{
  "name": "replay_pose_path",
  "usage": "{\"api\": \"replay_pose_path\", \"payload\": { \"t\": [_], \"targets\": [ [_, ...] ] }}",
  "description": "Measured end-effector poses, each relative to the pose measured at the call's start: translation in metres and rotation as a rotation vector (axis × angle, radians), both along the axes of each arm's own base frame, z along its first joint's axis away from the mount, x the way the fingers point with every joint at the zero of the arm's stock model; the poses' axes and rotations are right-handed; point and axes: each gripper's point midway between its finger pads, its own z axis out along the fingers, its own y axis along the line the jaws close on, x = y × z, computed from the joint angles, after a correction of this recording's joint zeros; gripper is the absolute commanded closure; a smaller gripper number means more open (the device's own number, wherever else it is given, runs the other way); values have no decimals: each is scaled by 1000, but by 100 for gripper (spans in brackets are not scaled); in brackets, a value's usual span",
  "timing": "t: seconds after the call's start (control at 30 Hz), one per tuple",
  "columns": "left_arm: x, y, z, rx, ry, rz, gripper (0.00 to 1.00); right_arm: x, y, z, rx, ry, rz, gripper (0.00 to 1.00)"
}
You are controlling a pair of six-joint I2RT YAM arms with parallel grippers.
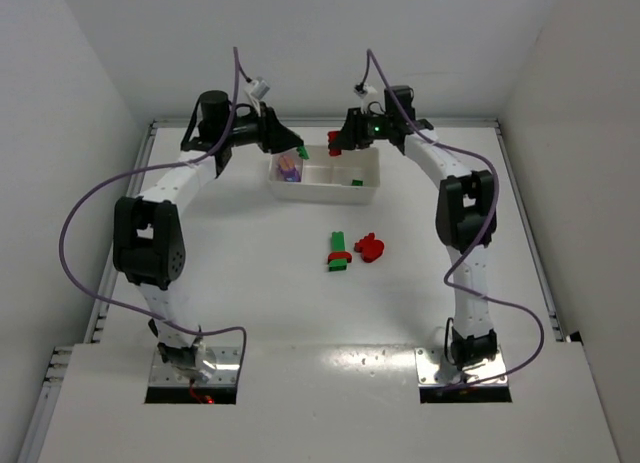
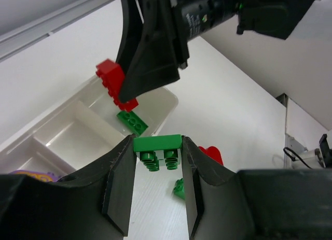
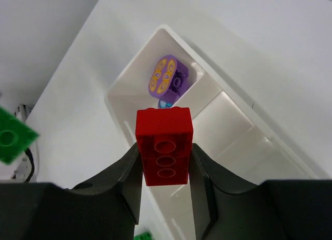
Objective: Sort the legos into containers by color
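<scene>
The white tray point(image 1: 322, 195) stands at the back centre. Its left compartment holds a purple brick point(image 1: 289, 168), its right one a green brick point(image 1: 357, 182). My left gripper point(image 1: 301, 148) is shut on a green brick point(image 2: 157, 143) and holds it above the tray's left part. My right gripper point(image 1: 335, 141) is shut on a red brick point(image 3: 164, 145) above the tray's back rim, near the middle. In the right wrist view the purple brick point(image 3: 168, 79) lies in the tray point(image 3: 228, 121) beyond the red one. The right gripper's red brick point(image 2: 111, 79) shows in the left wrist view too.
A green brick point(image 1: 338, 251) with a small red piece across it and a red brick point(image 1: 370, 247) lie on the table in front of the tray. The two grippers hang close together over the tray. White walls close in the table on three sides.
</scene>
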Motion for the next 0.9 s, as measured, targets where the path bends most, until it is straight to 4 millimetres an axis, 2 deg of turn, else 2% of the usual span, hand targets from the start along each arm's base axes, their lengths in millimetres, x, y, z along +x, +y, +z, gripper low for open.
{"api": "replay_pose_path", "payload": {
  "t": [0.07,0.2,0.23,0.3,0.4,0.53,0.77,0.9],
  "targets": [
    [1,7,2,1,-3,18,100,2,7,-15,-14,21,0,100],
    [2,17,7,2,-15,42,100,-7,19,-42,-37,81,22,100],
    [2,17,7,2,-17,44,100,-9,23,-46,-43,87,28,90],
    [1,19,7,3,-15,48,100,-12,28,-50,-54,94,34,78],
    [1,19,6,4,-9,48,100,-15,34,-52,-67,83,48,51],
    [1,19,5,4,-5,48,100,-15,41,-51,-79,61,61,37],
    [1,19,5,5,-5,52,100,-11,41,-50,-110,27,58,36],
    [1,11,5,9,-8,49,100,-5,30,-51,-149,14,16,36]
  ]
}}
